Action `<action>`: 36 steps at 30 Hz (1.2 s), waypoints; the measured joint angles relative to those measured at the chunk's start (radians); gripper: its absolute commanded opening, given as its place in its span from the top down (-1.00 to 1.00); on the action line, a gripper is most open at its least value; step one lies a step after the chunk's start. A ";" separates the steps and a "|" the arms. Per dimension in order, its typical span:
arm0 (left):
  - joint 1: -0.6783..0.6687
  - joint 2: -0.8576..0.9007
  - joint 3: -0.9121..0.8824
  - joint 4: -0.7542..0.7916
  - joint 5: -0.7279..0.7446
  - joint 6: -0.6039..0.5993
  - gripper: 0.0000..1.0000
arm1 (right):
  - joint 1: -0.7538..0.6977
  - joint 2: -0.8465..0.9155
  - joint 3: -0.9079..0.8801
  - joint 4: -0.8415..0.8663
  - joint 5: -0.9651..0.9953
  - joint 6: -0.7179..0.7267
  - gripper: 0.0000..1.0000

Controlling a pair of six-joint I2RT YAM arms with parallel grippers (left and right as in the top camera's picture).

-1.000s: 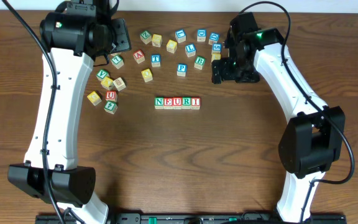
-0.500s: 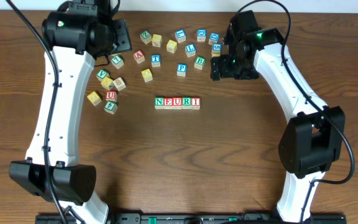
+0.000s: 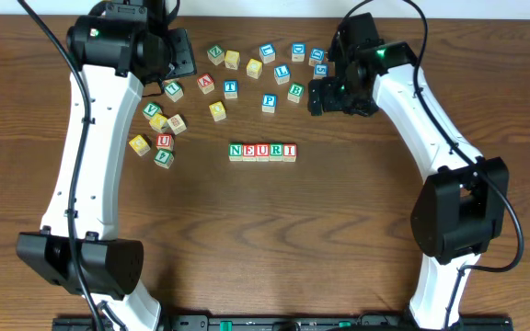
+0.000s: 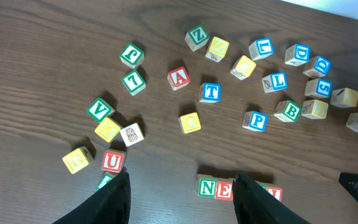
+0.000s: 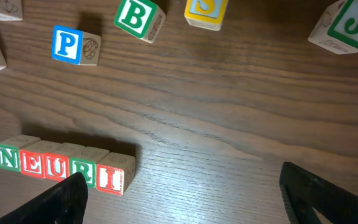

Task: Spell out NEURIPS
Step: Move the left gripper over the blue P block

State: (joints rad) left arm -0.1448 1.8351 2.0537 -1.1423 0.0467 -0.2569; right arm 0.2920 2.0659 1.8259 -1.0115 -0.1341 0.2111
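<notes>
The NEURI row point(image 3: 262, 152) is set at the middle of the tabletop point(image 3: 247, 239); the P cube point(image 5: 68, 45) is left nearer the far edge. The right gripper point(image 5: 182, 177) and the left gripper point(image 4: 182, 180) are held apart, empty. The B cube point(image 5: 135, 17) near P could be caught by such wide jaws.

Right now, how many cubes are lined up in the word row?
5, side by side in one central row, in reading order: N cube, E cube, U cube, R cube, I cube. None looks hidden.
</notes>
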 measured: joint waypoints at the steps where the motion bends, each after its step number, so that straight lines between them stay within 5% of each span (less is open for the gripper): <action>1: 0.000 0.002 0.000 0.000 0.002 0.000 -0.04 | 0.001 0.000 0.000 0.000 0.000 0.000 -0.88; 27: -0.261 0.370 0.000 0.182 0.030 0.003 -0.04 | -0.117 0.000 0.000 -0.073 0.008 0.006 -0.93; 36: -0.274 0.424 -0.002 0.211 0.030 0.008 -0.25 | -0.117 0.000 0.000 -0.084 0.012 0.003 -0.95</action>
State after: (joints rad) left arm -0.4191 2.2593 2.0518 -0.9318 0.0765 -0.2493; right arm 0.1749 2.0659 1.8263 -1.0958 -0.1223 0.2146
